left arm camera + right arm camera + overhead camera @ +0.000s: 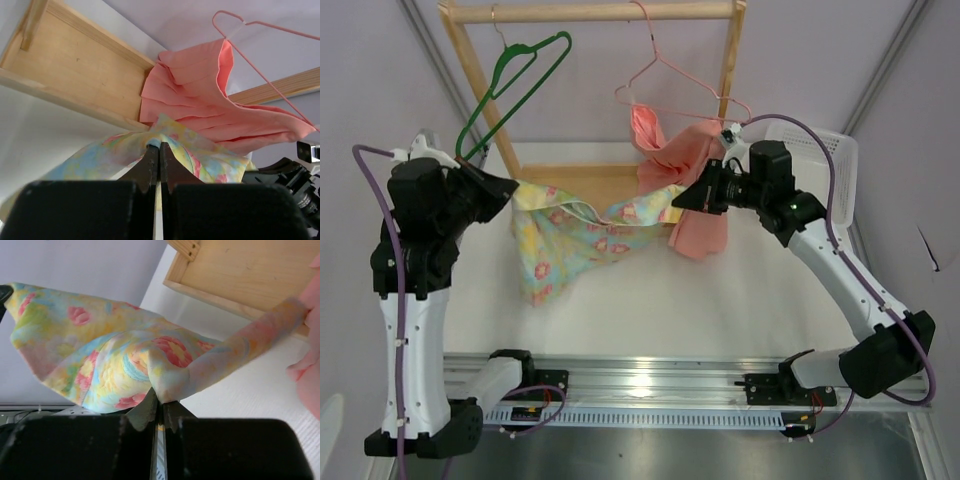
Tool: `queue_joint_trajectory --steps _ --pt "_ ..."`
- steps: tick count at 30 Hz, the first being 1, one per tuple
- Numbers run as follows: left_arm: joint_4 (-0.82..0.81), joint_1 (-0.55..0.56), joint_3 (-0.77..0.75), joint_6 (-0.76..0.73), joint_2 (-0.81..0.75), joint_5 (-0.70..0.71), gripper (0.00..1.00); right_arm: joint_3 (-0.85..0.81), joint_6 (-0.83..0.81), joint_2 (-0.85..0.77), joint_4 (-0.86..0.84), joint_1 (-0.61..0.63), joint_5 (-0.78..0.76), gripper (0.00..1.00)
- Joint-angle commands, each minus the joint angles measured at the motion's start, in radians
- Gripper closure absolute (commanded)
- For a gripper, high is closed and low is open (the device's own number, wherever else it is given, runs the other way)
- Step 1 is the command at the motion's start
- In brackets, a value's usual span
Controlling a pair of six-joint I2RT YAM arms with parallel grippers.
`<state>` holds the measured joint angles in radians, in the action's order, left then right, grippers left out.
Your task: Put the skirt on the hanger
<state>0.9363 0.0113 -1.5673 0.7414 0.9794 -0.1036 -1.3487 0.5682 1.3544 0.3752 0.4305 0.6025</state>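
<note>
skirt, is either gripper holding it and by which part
Both: the left gripper pinches the floral skirt at one end of its upper edge, the right gripper at the other; the cloth sags between them.

Surface: white counter (720, 310). At far centre stands the wooden rack (590, 182), with its flat base tray on the counter. A white slatted basket (820, 150) sits at far right, just beside the rack. A metal rail (650, 385) runs along the near edge. Left of centre, the lower hem of the skirt (570, 250) droops toward the surface; contact unclear.

Top view overhead; wrist views close, sharing skirt (100, 355).
</note>
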Motion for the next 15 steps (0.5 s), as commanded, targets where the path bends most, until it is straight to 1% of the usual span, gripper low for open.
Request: queue_joint_trajectory --steps 1,4,6,7,8,10,11,15 --pt "0.009 -0.008 -0.115 -0.027 0.004 0.013 1.00 -0.056 0.051 -0.074 -0.131 -0.004 0.046 0.94" --pt "-0.028 -0.008 -0.112 -0.011 0.034 0.022 1.00 -0.035 0.125 -0.067 -0.225 -0.004 0.052 0.97" --pt "-0.068 -0.008 -0.090 0.003 0.061 0.042 1.00 0.003 0.197 -0.064 -0.329 -0.003 0.042 1.00" --pt "-0.071 -0.008 -0.091 0.006 0.071 0.048 1.00 0.023 0.215 -0.070 -0.361 0.001 0.030 1.00" --pt "-0.071 -0.036 -0.105 0.007 0.090 0.056 1.00 0.048 0.231 -0.095 -0.437 0.019 -0.009 1.00" --pt "-0.091 -0.036 -0.109 0.010 0.096 0.067 1.00 0.108 0.231 -0.119 -0.464 0.043 -0.047 1.00" --pt "-0.097 -0.039 -0.112 0.012 0.097 0.064 1.00 0.124 0.223 -0.141 -0.460 0.071 -0.094 1.00" --pt "-0.099 -0.039 -0.096 0.013 0.101 0.039 1.00 0.229 0.223 -0.199 -0.447 0.122 -0.156 1.00"
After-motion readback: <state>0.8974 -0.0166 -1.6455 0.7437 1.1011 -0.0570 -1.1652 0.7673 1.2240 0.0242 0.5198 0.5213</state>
